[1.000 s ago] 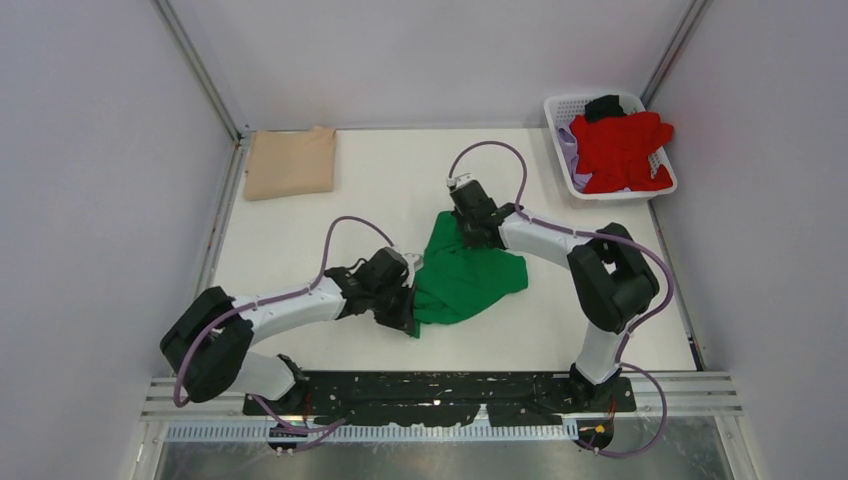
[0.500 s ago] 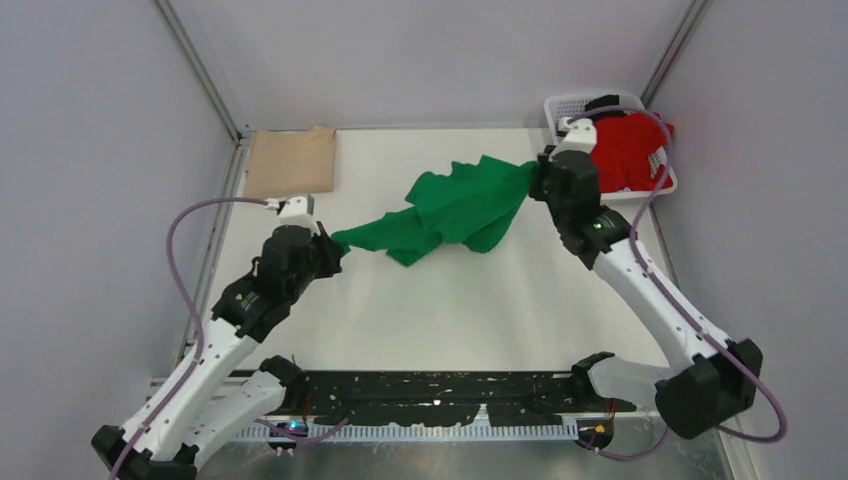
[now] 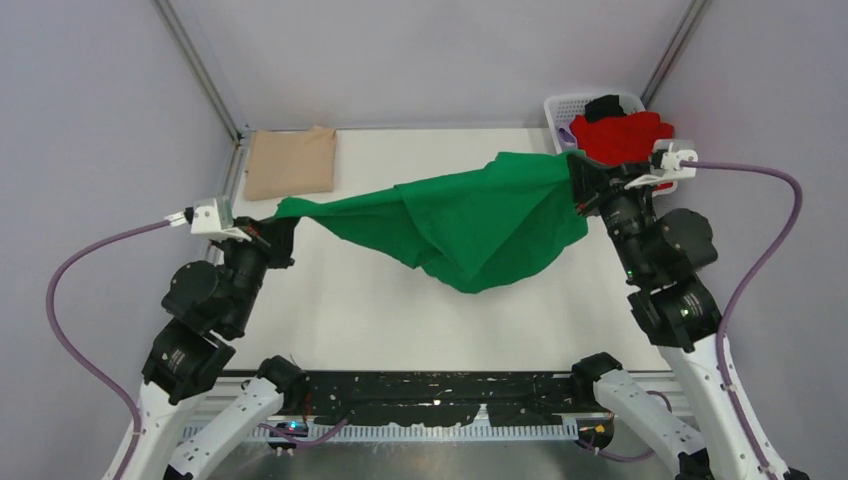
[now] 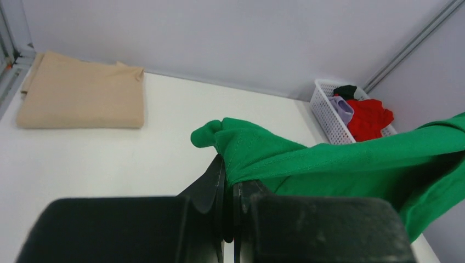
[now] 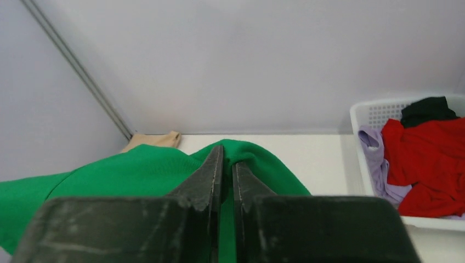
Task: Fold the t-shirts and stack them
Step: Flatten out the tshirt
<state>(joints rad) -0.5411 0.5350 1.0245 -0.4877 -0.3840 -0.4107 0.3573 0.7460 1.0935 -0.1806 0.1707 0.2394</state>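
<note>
1. Orientation of green t-shirt (image 3: 470, 225): long axis across the table (image 3: 380, 310) from left to right, with the right end somewhat farther from the arm bases than the left end.
2. Location: hung in the air over the middle of the table, stretched between the two grippers. Cannot tell from above whether the lowest fold touches the surface.
3. Left end: pinched in left gripper (image 4: 229, 175), jaws closed tight on a bunched corner of cloth, with a small rounded knob of fabric poking out past the fingertips.
4. Right end: pinched in right gripper (image 5: 224, 159), jaws closed on a folded edge, with cloth humped over both fingertips and falling away to the left.
5. Appearance: bright green, plain, no print visible. Narrow and taut near the left gripper, widening toward the right. Slack belly sagging below the line between the grippers, right of centre. Broad diagonal folds across the middle.
6. Surroundings: tan t-shirt (image 3: 291, 162) folded flat at the far left corner of the table, well apart. White lattice basket (image 3: 565, 107) at the far right corner, holding red t-shirt (image 3: 620, 137) on top, lilac garment (image 3: 566, 135) at its left side, and black garment (image 3: 603, 105) at the far end.
</note>
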